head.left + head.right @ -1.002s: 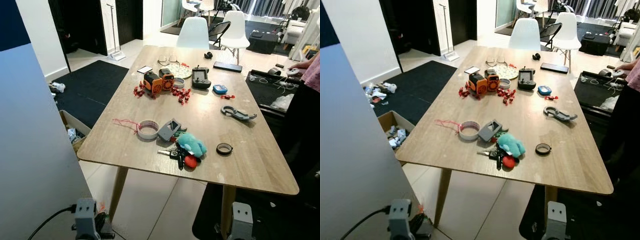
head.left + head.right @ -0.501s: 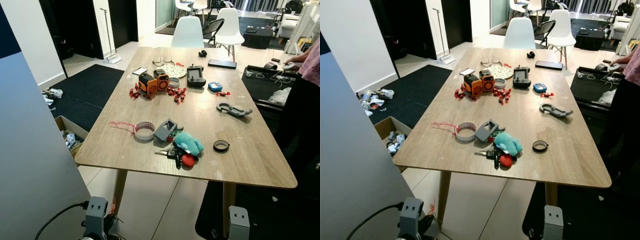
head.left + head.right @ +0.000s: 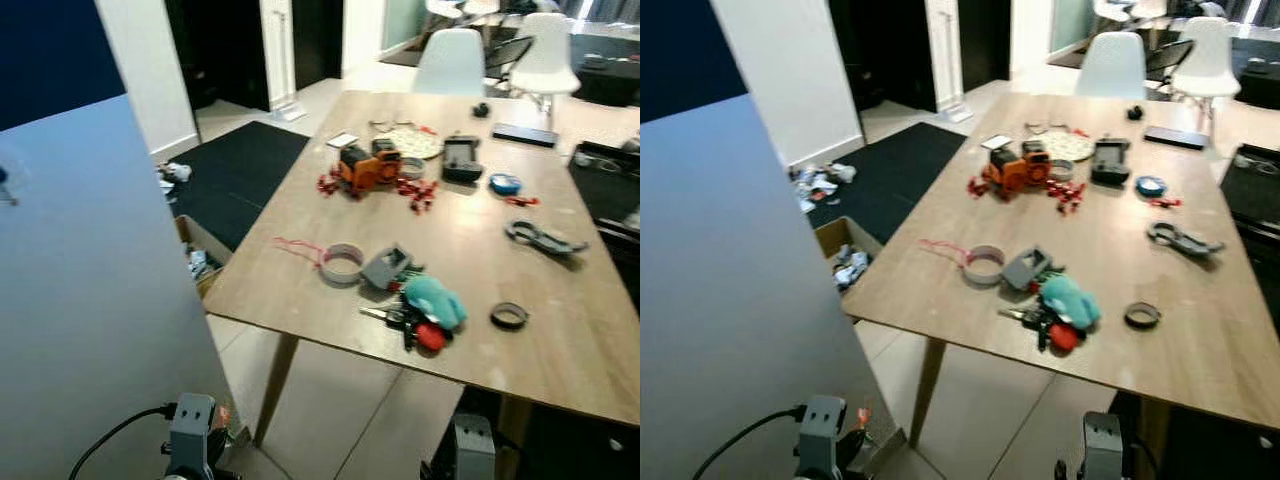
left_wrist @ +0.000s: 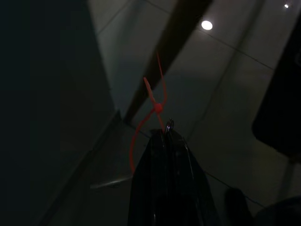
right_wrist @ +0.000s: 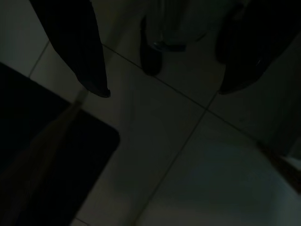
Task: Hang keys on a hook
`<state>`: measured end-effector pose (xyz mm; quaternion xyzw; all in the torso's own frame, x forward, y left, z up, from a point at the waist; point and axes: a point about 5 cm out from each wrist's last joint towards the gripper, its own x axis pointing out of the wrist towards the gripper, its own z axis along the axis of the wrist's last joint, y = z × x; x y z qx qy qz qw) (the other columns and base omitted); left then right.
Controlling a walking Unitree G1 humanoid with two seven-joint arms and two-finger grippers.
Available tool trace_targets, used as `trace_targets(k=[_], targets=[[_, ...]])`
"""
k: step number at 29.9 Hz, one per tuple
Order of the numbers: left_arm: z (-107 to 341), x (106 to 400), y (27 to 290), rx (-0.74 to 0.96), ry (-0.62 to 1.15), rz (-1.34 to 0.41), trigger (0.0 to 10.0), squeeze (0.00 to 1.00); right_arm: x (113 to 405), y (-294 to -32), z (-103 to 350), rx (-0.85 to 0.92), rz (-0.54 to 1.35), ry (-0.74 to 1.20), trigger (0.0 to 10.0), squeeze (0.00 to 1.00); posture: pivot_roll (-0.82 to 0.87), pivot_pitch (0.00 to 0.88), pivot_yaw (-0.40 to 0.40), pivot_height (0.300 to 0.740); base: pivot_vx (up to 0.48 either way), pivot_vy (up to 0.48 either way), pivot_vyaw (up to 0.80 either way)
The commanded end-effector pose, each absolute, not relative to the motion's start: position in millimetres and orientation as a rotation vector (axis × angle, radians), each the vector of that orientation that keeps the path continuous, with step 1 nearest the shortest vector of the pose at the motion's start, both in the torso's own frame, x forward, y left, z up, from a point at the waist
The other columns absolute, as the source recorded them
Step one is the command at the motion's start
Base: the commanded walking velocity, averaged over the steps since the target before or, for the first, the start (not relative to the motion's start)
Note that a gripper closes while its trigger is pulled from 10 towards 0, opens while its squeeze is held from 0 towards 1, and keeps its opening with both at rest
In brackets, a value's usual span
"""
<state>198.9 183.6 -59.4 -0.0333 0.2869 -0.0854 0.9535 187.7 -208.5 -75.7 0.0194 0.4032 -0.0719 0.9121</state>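
Nearest in: left gripper point(image 4: 165, 134) is seen pinched fully closed, low over the tile floor, with a thin red cord point(image 4: 154, 108) and a small metal ring point(image 4: 169, 124) caught at the tips; whether any key hangs from that ring cannot be told, the wrist view is too dark. Right gripper point(image 5: 164, 89) is spread wide, nothing between the fingers, pointed at the floor beside a dark mat, judged idle. A large blue-grey panel point(image 3: 90, 300) is seen close on the robot's left; a small dark fitting point(image 3: 5, 185) at its far left edge may be the hook, too small to confirm. Next out, the keys point(image 3: 390, 316) are lying on the table point(image 3: 300, 250) near its front edge, bunched with a teal plush point(image 3: 435, 300) and a red fob point(image 3: 430, 337), well apart from both grippers. Just behind them a tape roll point(image 3: 343, 265) and a grey box point(image 3: 388, 267) are noted, a black ring point(image 3: 509, 315) off to the right. Farther back: an orange toy point(image 3: 365, 168), a carabiner point(image 3: 545, 238), white chairs point(image 3: 455, 60) at the far end. Status as judged: nothing is hung, the table bunch is not picked up. Left to do: carry to the hook, hang. The item pinched on the left is the target ring; only the carry and hang remain.
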Motion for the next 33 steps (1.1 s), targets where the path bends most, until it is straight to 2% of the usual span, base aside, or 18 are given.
trace_targets(k=[1,21,33], targets=[[-62,194,184,-0.076,0.589,-0.159,10.0,0.00,189,-203,-76,0.040,-0.127,0.837,10.0,0.00,0.02,0.043,0.010,0.740,0.000,0.000,0.80],[-64,188,189,-0.139,0.585,-0.097,10.0,0.00,197,-195,-73,0.001,-0.061,0.812,10.0,0.00,0.03,0.041,-0.013,0.740,0.000,0.000,0.80],[-68,181,197,-0.110,0.626,-0.042,10.0,0.00,200,-192,-71,-0.003,-0.046,0.806,10.0,0.00,0.04,0.037,-0.020,0.740,0.000,0.000,0.80]])
